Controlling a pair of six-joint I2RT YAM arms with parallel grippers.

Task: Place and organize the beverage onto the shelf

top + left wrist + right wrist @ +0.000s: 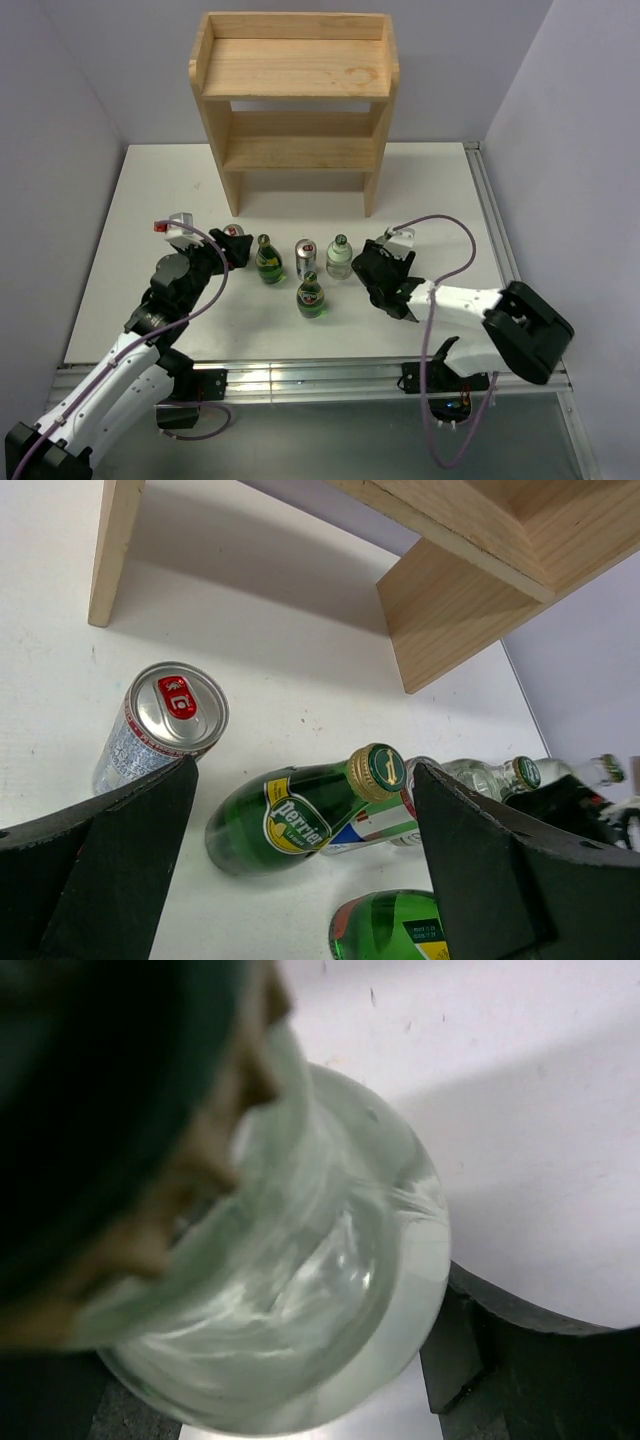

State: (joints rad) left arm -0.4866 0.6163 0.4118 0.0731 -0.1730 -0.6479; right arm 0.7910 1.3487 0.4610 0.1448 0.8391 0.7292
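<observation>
left hand (305, 772) open beside can (165, 725) | right hand (380, 272) around water bottle (300, 1290), grip unclear

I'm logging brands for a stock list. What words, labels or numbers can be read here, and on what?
"Perrier": on the label of the dark green glass bottle, left wrist view.
Second green bottle: label print too small to read.
Silver can: red mark on the tab, side print blurred, unreadable.
Top and right wrist views: nothing legible.
</observation>
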